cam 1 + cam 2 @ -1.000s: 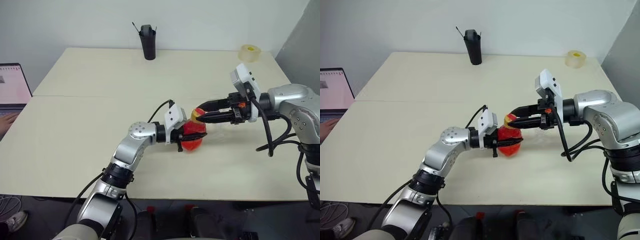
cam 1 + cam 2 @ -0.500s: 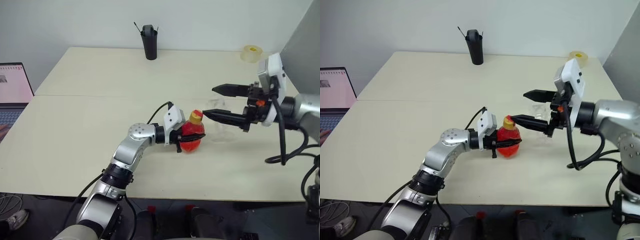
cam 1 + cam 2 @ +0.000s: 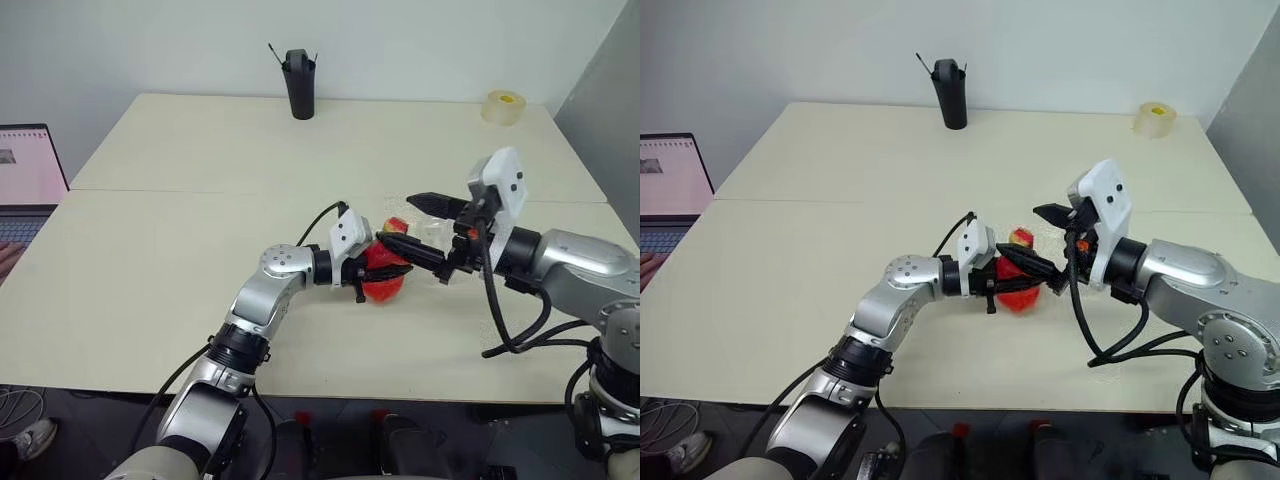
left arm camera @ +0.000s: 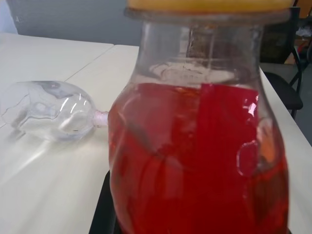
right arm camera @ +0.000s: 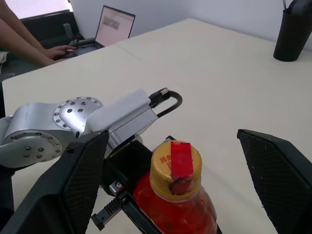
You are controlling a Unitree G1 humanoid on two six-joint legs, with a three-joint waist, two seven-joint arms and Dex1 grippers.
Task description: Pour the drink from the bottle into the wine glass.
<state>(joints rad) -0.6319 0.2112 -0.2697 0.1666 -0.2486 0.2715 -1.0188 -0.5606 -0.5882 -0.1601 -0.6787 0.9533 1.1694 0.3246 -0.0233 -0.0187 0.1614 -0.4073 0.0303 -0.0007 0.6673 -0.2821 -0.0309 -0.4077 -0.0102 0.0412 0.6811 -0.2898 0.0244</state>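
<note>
Table [image 3: 180, 250]: your left gripper [image 3: 372, 272] clamps the capped bottle [image 3: 385, 270]; right gripper [image 3: 420, 225] gapes wide around its cap [image 5: 175, 165], empty.

Wall [image 3: 400, 40]: plain white, behind table.
Table [image 3: 180, 260]: cream, two joined tops.
Floor [image 3: 60, 420]: dark.

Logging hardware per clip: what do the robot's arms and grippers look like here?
Both arms are silver-grey metal with black joints and loose black cables. Each wrist carries a white camera block. The left gripper and right gripper have two black fingers each; the right shows small orange parts.
</note>
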